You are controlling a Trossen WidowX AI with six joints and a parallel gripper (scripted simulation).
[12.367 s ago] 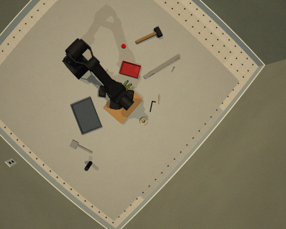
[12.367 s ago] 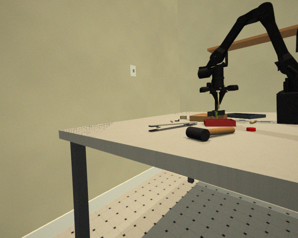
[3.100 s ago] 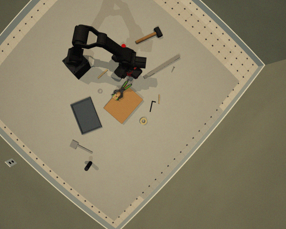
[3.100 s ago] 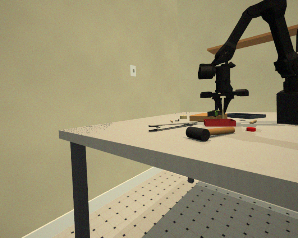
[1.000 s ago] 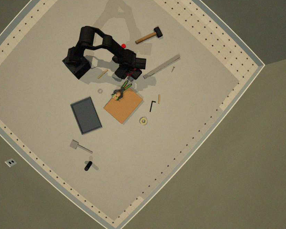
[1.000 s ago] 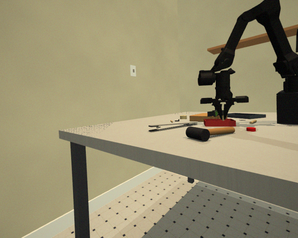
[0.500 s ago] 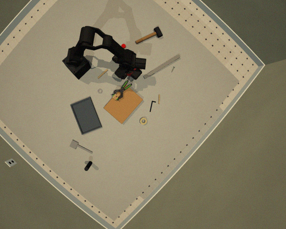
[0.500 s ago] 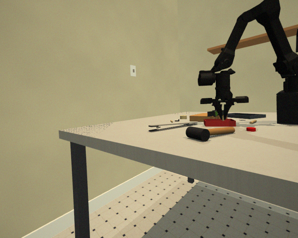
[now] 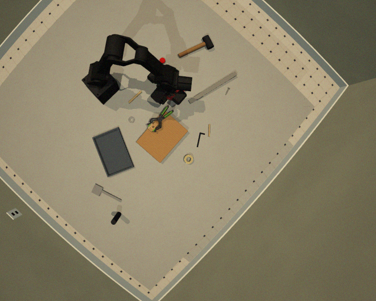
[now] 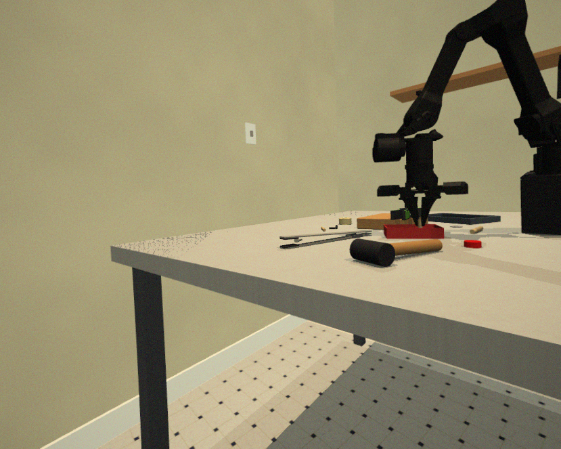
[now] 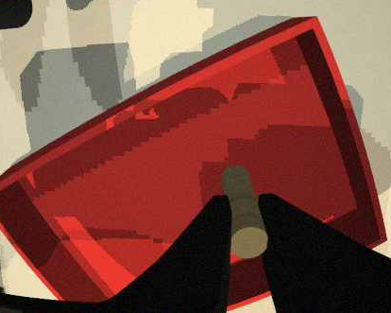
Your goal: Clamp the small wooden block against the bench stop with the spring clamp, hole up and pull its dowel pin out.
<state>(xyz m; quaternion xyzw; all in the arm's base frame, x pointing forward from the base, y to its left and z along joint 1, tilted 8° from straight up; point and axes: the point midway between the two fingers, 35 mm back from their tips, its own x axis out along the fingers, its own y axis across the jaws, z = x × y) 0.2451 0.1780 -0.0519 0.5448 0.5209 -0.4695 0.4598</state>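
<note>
While the end effector (image 10: 421, 223) (image 11: 242, 208) is pointing down over the red tray (image 10: 413, 231) (image 11: 143, 153), its fingers are gripping the dowel pin (image 10: 419, 219) (image 11: 244, 210) between them. The pin is standing nearly upright in the exterior view, its long axis running up and down along the fingers, with its lower part reaching down behind the tray's near wall. In the wrist view its round upper end is facing the camera and its far end is pointing down toward the tray's floor, near the tray's middle; whether that end is touching the floor cannot be told. On the orange-brown board (image 9: 163, 140) (image 10: 373, 220), the small wooden block (image 9: 153, 126) is sitting near the middle of one edge, its hole showing on top, and the spring clamp (image 9: 159, 118) (image 10: 400, 214) is closing its jaws around the block. The clamp's green-lined handles are pointing away from the block toward the arm's wrist, reaching out past the board's edge. The bench stop is too small to make out. On the surface (image 9: 221, 180) (image 10: 330, 269), the dark tray (image 9: 113, 151) (image 10: 463, 218) is lying beside the board, and the mallet (image 9: 194, 48) (image 10: 395, 250) is lying on its side, its handle pointing toward the arm.
</note>
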